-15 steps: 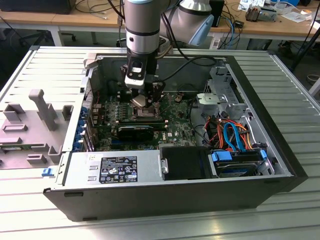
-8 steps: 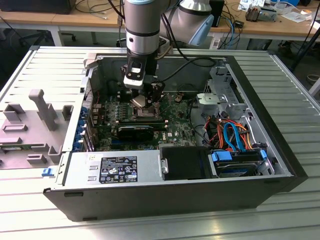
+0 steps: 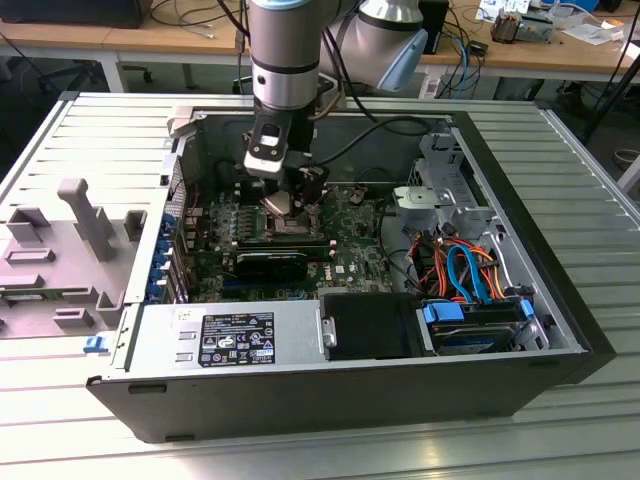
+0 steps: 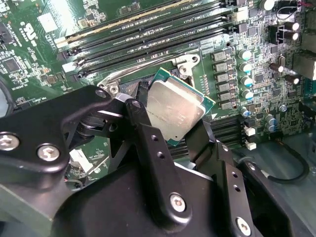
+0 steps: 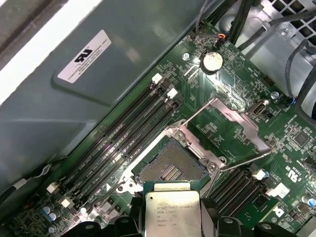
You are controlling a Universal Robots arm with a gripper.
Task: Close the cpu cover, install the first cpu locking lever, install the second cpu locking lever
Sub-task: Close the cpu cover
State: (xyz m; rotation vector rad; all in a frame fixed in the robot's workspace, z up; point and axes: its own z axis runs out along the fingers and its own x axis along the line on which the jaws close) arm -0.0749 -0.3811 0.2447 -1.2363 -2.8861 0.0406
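Gripping a square silver processor chip [image 4: 175, 111] in the clamped pincer [image 3: 288, 200], poised just above the bare socket [image 5: 170, 168]. Cpu cover [image 5: 241, 120] flipped open, lying back beside the socket on the green motherboard [image 5: 237, 69] inside an open computer case [image 3: 300, 385].

The cpu cover [image 5: 244, 123] stands open beside the socket [image 5: 170, 168], seemingly tilted.
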